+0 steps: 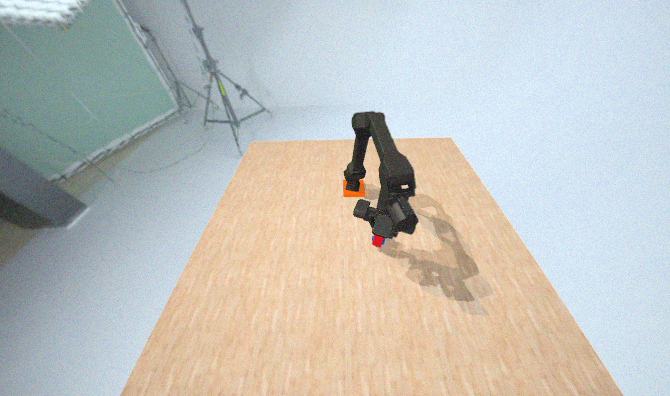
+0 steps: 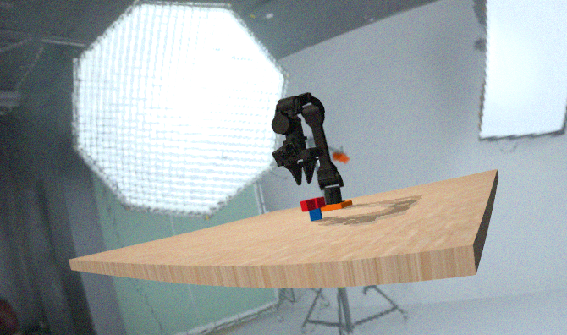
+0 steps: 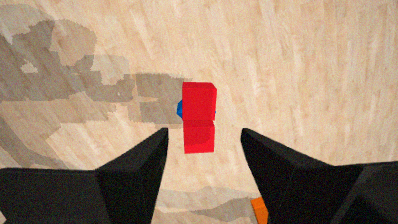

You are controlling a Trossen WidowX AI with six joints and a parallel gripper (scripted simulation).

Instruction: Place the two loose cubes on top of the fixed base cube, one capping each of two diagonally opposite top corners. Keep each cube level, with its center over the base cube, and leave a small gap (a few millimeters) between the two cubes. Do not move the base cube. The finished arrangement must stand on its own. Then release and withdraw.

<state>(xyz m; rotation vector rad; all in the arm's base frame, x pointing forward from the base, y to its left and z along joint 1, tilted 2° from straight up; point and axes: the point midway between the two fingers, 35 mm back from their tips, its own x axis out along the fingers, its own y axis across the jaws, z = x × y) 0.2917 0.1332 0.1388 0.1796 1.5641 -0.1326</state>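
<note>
Wrist view shows my gripper [image 3: 205, 133] open, holding nothing, raised above the two red cubes [image 3: 199, 117]; they sit on the blue base cube [image 3: 179, 108], whose edge peeks out at nine o'clock.

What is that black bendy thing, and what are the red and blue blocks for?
It is a robot arm standing on an orange plate on a wooden table. One picture looks down from above, one from the side, and one from a camera on the arm's wrist. At the arm's end is a claw with two black fingers. Two red cubes sit on top of a blue cube. The claw is open above them and holds nothing.
</note>
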